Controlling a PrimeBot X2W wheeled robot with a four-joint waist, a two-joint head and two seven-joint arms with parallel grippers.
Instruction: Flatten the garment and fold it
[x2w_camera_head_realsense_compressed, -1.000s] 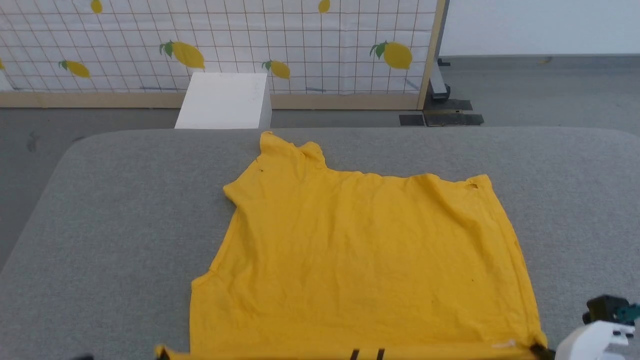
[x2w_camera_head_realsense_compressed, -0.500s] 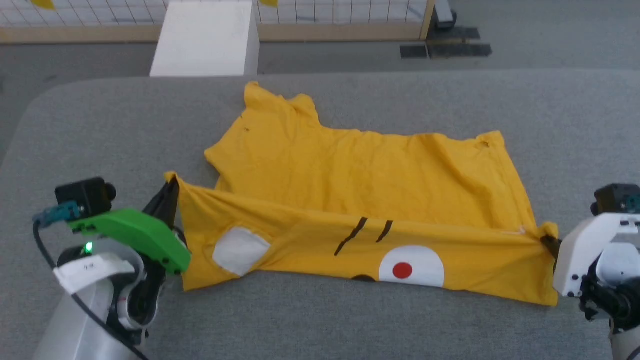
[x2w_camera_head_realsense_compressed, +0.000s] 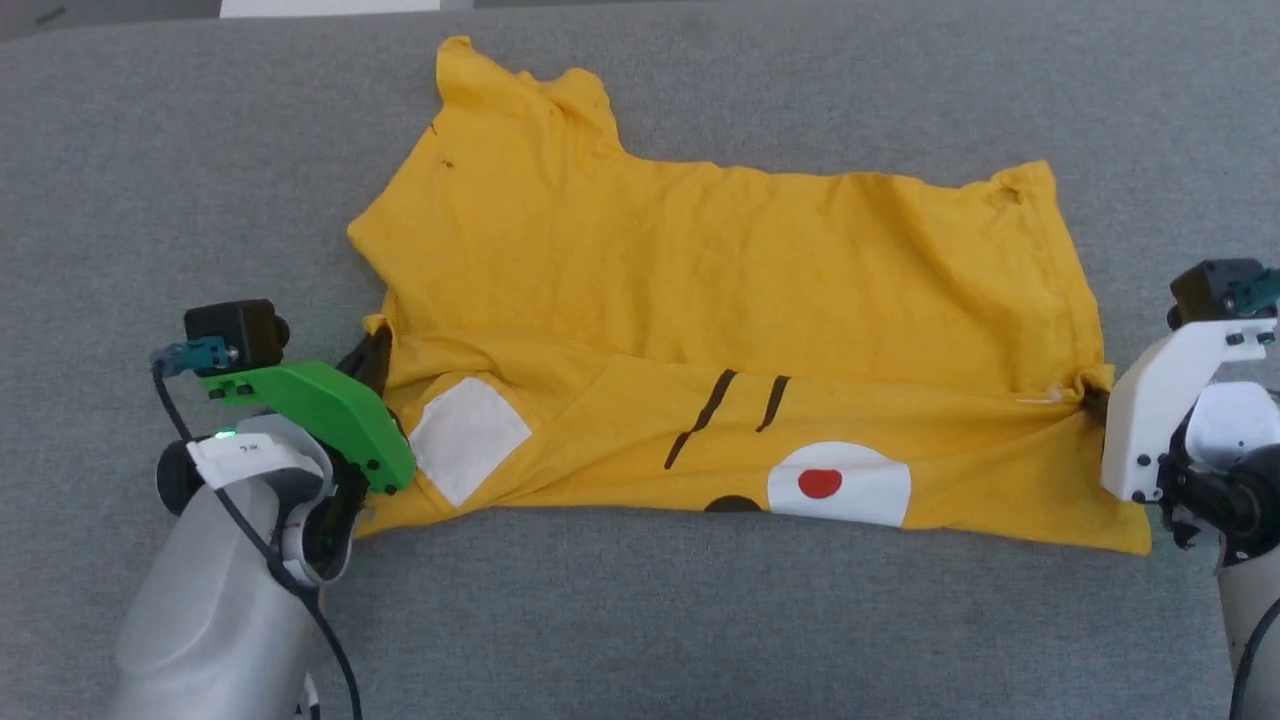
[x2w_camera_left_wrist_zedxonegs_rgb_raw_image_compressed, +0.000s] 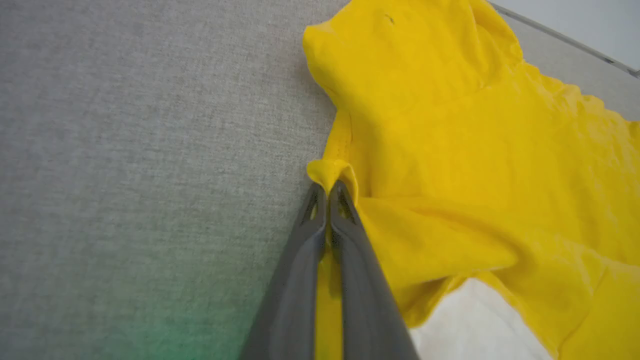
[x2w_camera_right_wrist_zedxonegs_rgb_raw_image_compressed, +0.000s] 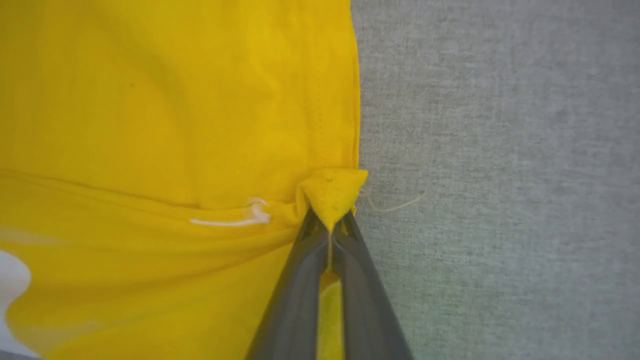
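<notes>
Grey padded surface: it takes up more of the head view than a second ago, and the lemon-print screen and most of the white box have gone from view. That is the camera tipping down, not the things moving.

Shirt: it lies in the middle of the surface, its yellow back spread flat towards the far side. A second ago its near edge was already held up and being turned over. Now its near part is doubled over onto itself.

Turned-over strip: a long band runs from one gripper to the other, printed side up. It seems to reach about as far over the back as half a second ago. I judge flattening to be done and the first fold under way, not yet laid down.

Left gripper: clamped tight on a bunched corner of the shirt, seen close in its wrist view.

Right gripper: pinched together on the opposite corner.

White patch: newly showing near the left gripper.

Black stripes and red dot: newly showing mid-strip.

Loose thread: on the surface just beside the right corner.
</notes>
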